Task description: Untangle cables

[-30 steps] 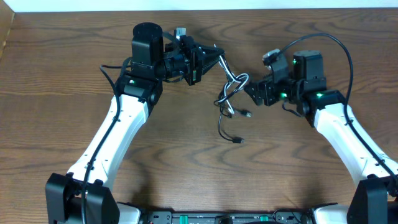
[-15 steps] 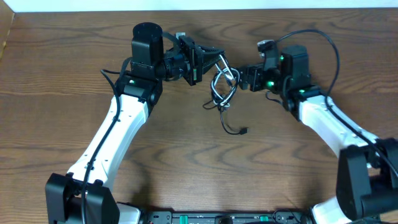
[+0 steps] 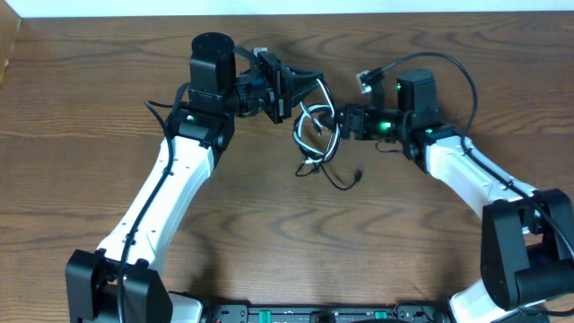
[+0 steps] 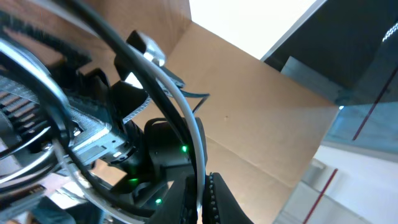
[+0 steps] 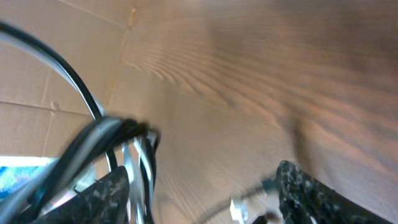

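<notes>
The white and black cables [image 3: 314, 130] hang as one tangled bundle of loops between the two grippers, above the table. My left gripper [image 3: 312, 87] is shut on the white cable [image 4: 194, 124] at the top of the bundle, and the black cable [image 4: 127, 53] crosses in front of it. A black tail ends in a small plug [image 3: 357, 177] hanging above the wood. My right gripper [image 3: 334, 121] is open at the bundle's right side. In the right wrist view the cable loops [image 5: 134, 162] lie against its left finger [image 5: 102, 199], and the wide gap between the fingers holds nothing.
The brown wooden table [image 3: 430, 233] lies all around. A cardboard wall [image 5: 56, 68] stands beyond the table's far edge. The right arm's own thick black wire [image 3: 448, 67] arcs over its wrist.
My right gripper has moved left to the bundle. The bundle has swung left and bunched up under the left gripper, and the black tail has swung in the air. The left arm has stayed put.
</notes>
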Controlling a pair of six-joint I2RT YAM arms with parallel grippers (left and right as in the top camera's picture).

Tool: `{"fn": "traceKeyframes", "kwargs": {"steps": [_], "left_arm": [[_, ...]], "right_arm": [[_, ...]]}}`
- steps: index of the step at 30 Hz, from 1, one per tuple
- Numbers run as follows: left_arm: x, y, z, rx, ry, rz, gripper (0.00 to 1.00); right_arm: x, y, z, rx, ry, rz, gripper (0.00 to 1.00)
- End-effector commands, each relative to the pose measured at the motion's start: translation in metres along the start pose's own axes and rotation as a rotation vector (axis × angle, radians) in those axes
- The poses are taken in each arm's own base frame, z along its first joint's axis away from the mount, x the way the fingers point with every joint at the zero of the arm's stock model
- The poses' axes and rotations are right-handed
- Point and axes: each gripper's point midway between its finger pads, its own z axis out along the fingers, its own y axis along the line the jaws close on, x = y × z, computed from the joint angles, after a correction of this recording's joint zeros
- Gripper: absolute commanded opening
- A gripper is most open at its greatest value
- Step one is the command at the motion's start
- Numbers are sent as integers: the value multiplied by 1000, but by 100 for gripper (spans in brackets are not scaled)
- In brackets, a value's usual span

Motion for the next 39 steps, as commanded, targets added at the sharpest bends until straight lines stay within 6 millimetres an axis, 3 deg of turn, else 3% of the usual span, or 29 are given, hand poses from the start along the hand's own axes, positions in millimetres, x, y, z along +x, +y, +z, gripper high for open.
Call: {"fn": "traceKeyframes", "kwargs": {"steps": [1, 6, 9, 15, 19, 29, 33, 37, 39], "left_arm": [[10, -13, -6, 26, 18, 235, 7], [15, -8, -6, 20, 45, 615, 8], [8, 2, -6, -22, 26, 662, 7], [-23, 28, -10, -157, -122, 579, 7], [-28, 28, -11, -164, -152, 551, 7], [-32, 28, -11, -150, -189, 356, 8], [-31, 28, -11, -145, -188, 310, 8], [-31, 28, -11, -144, -186, 297, 8], [-31, 29, -11, -146, -185, 295, 7]], "right_arm": [[-5, -17, -15, 12, -4, 9, 69], [-2, -39, -36, 42, 6, 67, 68], [0, -24, -43, -75, 31, 36, 68], [6, 14, -51, -243, 75, 4, 65], [10, 22, -44, -236, 91, 9, 64], [18, 3, 0, 49, 60, 65, 64], [12, 9, 15, 99, 6, 56, 63], [3, 7, 24, 178, -73, 57, 52], [2, -1, 25, 247, -102, 56, 29]]}}
